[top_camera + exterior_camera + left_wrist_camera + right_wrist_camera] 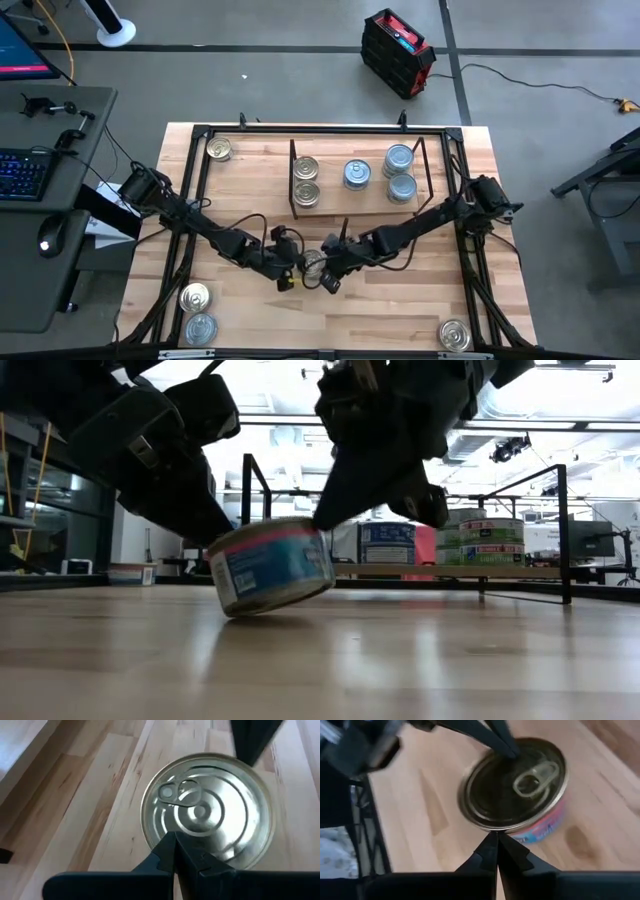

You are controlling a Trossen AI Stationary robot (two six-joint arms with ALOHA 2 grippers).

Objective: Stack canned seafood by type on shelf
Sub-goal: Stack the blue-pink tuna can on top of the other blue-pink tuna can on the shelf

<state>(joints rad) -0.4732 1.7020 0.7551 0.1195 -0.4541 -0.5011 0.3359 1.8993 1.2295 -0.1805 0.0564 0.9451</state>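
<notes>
A round tin point(270, 565) with a silver lid and a pink-and-blue label stands tilted at the table's middle point(314, 261). Its lower left edge point(235, 610) is on the wood and its right side is raised. My left gripper point(175, 845) and my right gripper point(496, 840) are both shut and meet the tin from opposite sides. The shelf point(362, 206) lies farther back with several tins on it, two of them stacked at its right end point(400, 170). My left gripper presses its shut fingertips point(167, 851) on the lid's rim point(159, 839), on the tin's left side. It slants down from the table's left. My right gripper sets its shut fingertips point(490, 847) against the lid's rim point(492, 829) on the opposite, raised side, slanting down from the right. Whether they reach under the rim, I cannot tell.
Loose tins lie at the far left point(218, 150), the near left point(195, 297) point(200, 328) and the near right point(455, 335). The black frame point(200, 180) runs around the tabletop. Bare wood lies in front of the tilted tin.
</notes>
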